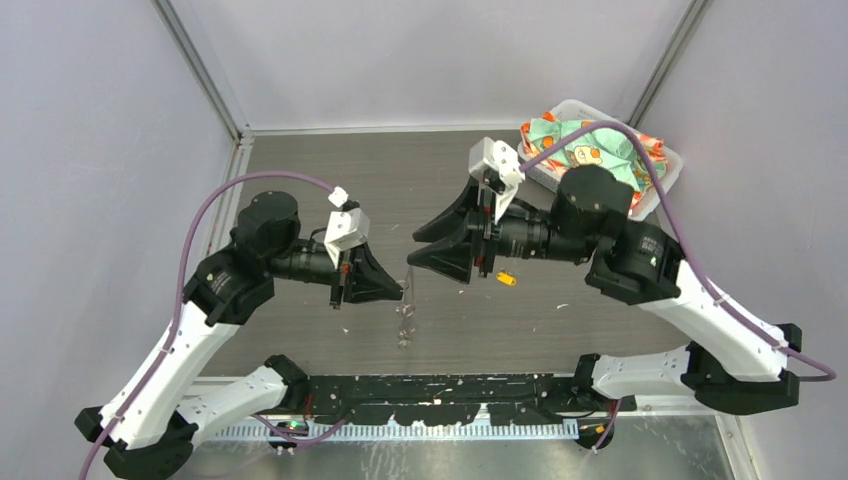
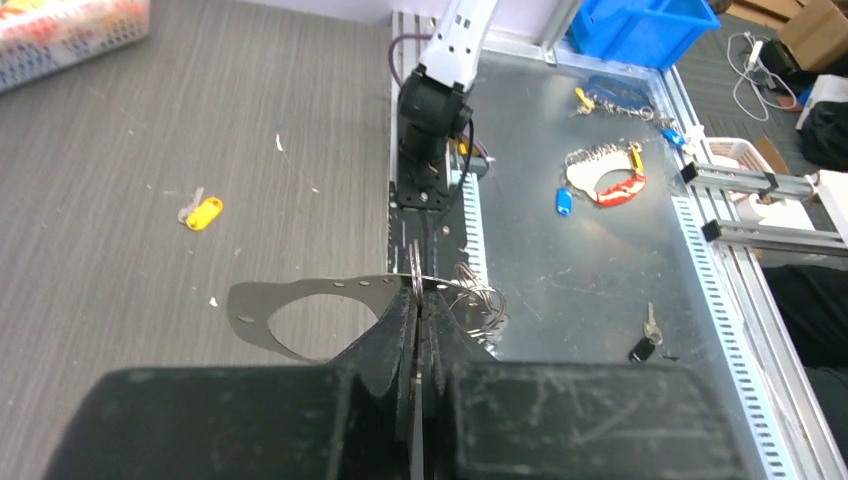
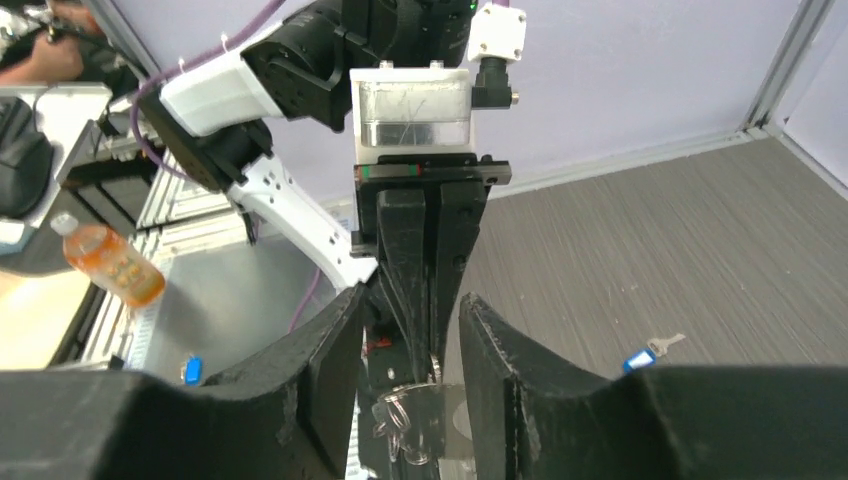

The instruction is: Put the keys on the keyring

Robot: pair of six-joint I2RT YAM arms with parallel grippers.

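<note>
From above, the left hand (image 1: 402, 291) is closed tight, pinching the top of the keyring (image 1: 404, 320). The keyring hangs free from those fingertips. In this view its long axis runs as a thin streak from the left hand straight toward the arm bases. The right hand (image 1: 412, 250) faces the left hand from just across, its two fingers partly spread and holding nothing. The yellow key (image 1: 507, 279) lies flat on the table (image 1: 300, 170), past the right hand from the left hand.

In the left wrist view, the left hand (image 2: 416, 300) shows both fingers pressed together with no gap, a thin ring clamped between the tips. The keyring (image 2: 310, 288) spreads out sideways from that grip as a flat grey band looped round an oval opening. Its long axis lies across the picture, and a few wire coils sit on the other side of the fingertips. The yellow key (image 2: 203, 213) rests on the table well beyond the left hand, its silver blade pointing up and left in the picture.

In the right wrist view, the right hand (image 3: 412, 300) stands about half open. The closed left hand (image 3: 432, 360) points down into the gap between its fingers; whether they touch cannot be told. The keyring (image 3: 400, 420) dangles directly under the left hand's tips. The blue key (image 3: 645, 357) lies on the table off to the side of the left hand, with its blade pointing up and right.
</note>
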